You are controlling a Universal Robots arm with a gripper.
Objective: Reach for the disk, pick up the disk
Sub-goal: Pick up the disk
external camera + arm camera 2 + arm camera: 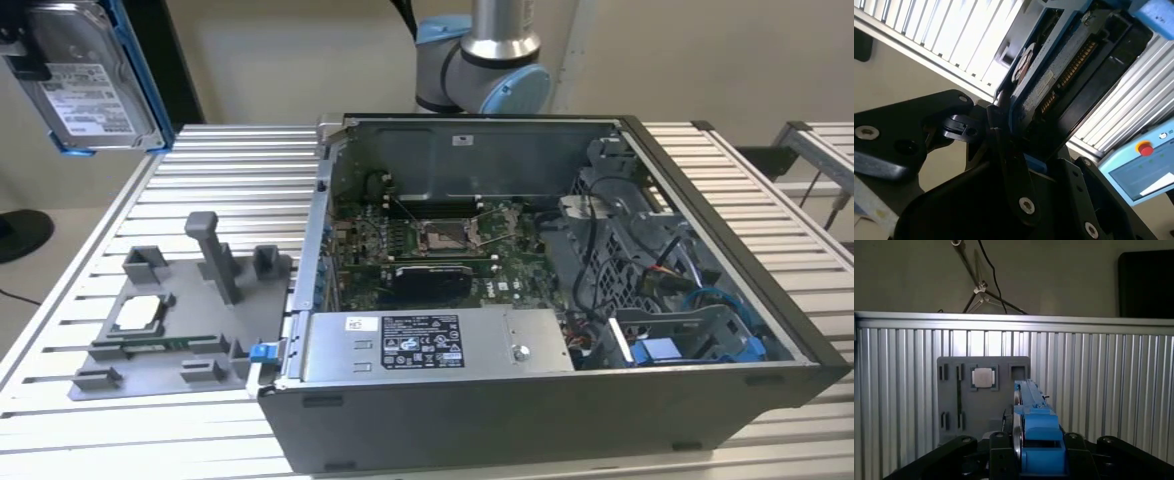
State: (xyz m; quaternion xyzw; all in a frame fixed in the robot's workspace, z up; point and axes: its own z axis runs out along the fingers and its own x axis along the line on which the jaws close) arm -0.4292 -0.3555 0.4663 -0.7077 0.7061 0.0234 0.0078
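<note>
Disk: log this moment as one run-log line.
disk: held off the table, label visible | gripper: shut on disk | grey fixture: on table, square chip in it | computer case: open

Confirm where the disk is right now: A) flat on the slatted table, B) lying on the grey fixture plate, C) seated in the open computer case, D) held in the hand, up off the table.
D: in the exterior view the disk hangs in the air at that view's left, clear of the table, and in the first wrist view the hand is shut on its blue frame.
</note>
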